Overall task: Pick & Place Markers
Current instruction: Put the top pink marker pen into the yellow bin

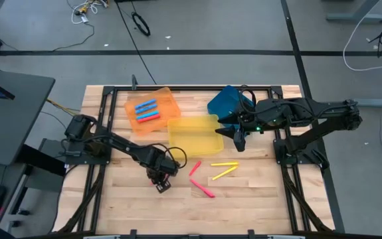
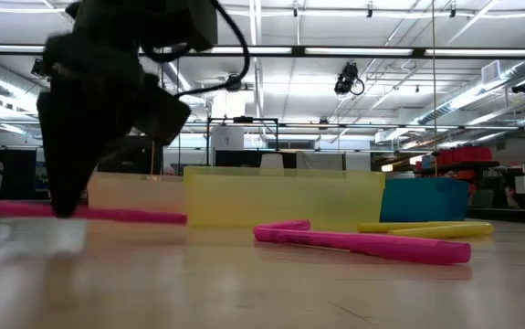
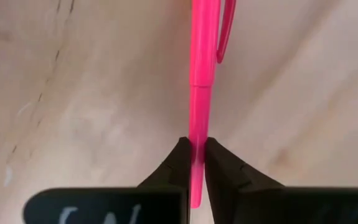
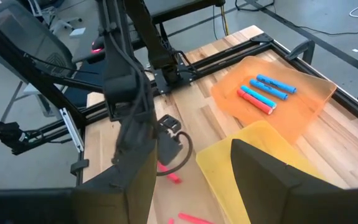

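Observation:
A pink marker (image 3: 198, 68) lies on the wooden table near its front left, with my left gripper (image 1: 161, 184) shut on it, pointing steeply down. Two more pink markers (image 1: 202, 189) and two yellow markers (image 1: 224, 169) lie flat on the wood to the right of it. Blue and red markers (image 1: 147, 111) lie in the orange tray (image 1: 167, 98). My right gripper (image 1: 239, 141) hangs open, high over the right edge of the yellow tray (image 1: 191, 136), touching nothing. My left gripper pinches the pink marker's barrel (image 3: 195, 127) between its two fingertips (image 3: 180, 155), close to the end opposite the clip. The fingers come from above and lie across the marker. In the low view the marker (image 2: 116, 216) lies level at the table top.
The blue tray (image 1: 225, 103) stands at the back right beside the yellow tray. Black frame rails (image 1: 197, 88) run along the table's far edge and sides. Bare wood (image 1: 257, 206) stretches along the near edge.

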Controlling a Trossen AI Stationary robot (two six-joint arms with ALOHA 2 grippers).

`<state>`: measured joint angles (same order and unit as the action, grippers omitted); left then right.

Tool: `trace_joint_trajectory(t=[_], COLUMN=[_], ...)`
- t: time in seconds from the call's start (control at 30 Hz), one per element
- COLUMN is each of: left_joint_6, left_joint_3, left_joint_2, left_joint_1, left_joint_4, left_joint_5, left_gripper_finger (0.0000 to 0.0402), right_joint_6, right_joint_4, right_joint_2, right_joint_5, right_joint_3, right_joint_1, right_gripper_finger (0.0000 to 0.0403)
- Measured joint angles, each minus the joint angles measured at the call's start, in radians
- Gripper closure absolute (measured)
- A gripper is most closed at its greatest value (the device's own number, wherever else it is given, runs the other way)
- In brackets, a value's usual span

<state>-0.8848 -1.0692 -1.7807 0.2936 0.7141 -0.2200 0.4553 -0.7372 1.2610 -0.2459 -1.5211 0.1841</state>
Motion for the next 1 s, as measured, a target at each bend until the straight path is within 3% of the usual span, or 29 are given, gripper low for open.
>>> trace_joint_trajectory(t=[0.2, 0.47, 0.67, 0.77, 1.0], left_joint_6=[0.078, 0.165, 0.213, 0.296, 0.447], left_joint_3=[-0.142, -0.440, -0.637, -0.659, -0.659], left_joint_2=[0.058, 0.118, 0.129, 0.130, 0.123], left_joint_1=[0.004, 0.004, 0.004, -0.029, -0.164], left_joint_4=[0.190, 0.549, 0.734, 0.768, 0.742], left_joint_5=[0.019, 0.070, 0.196, 0.247, 0.224], left_gripper_finger=[0.0379, 0.0374, 0.0375, 0.0375, 0.0375], right_joint_6=[-0.001, -0.004, -0.007, -0.013, -0.019], right_joint_4=[-0.005, -0.005, -0.005, -0.004, 0.001], right_joint_2=[0.000, 0.000, 0.000, 0.000, 0.000], right_joint_5=[0.000, 0.000, 0.000, 0.000, 0.000], right_joint_3=[0.000, 0.000, 0.000, 0.000, 0.000], right_joint_1=[0.000, 0.000, 0.000, 0.000, 0.000], right_gripper_finger=[0.0197, 0.0197, 0.0197, 0.0197, 0.0197])
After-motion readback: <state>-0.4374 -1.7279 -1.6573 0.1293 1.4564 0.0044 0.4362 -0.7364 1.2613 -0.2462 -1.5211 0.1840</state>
